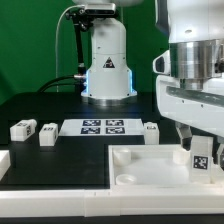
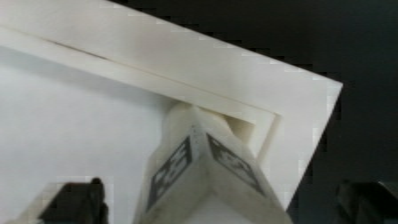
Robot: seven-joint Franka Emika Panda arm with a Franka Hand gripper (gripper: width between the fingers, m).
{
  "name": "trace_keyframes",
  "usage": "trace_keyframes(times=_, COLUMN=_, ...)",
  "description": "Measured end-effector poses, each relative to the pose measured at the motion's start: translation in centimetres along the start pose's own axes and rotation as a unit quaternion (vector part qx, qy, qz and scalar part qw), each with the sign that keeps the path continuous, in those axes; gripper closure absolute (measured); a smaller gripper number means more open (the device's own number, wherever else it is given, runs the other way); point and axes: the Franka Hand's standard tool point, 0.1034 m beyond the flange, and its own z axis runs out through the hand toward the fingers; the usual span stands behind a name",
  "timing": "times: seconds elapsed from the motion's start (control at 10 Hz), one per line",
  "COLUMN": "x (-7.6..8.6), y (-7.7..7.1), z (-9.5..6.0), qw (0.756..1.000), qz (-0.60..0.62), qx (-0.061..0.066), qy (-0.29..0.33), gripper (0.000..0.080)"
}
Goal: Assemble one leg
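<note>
The hand hung spread directly over the leg, its fingers clear on either side and pinching nothing. The leg stood upright in the corner of the white tray at the exterior view's right, its marker tag facing the camera; the wrist view showed it seated against the tray's corner walls. Whether it was fully seated could not be told. If it sat only loosely in its hole, a finger brushing it on the way up could tip or unseat it. Three spare legs and the marker board lay well apart on the black surface.
</note>
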Motion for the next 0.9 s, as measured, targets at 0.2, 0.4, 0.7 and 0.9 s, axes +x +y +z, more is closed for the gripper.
trace_keyframes(times=0.2, x=-0.05, y=0.00, z=0.01, qw=0.992, qz=-0.122, qx=-0.002, qy=0.002, gripper=0.0150)
trace_keyframes(times=0.4, x=-0.17, y=0.03, z=0.05, qw=0.975, qz=-0.222, qx=-0.005, qy=0.004, gripper=0.0150)
trace_keyframes(times=0.7, x=0.11, y=0.10, z=0.03, qw=0.925, qz=-0.380, qx=-0.014, qy=0.012, gripper=0.0150)
trace_keyframes(times=0.9, x=0.35, y=0.16, z=0.02, qw=0.895, qz=-0.446, qx=-0.019, qy=0.015, gripper=0.0150)
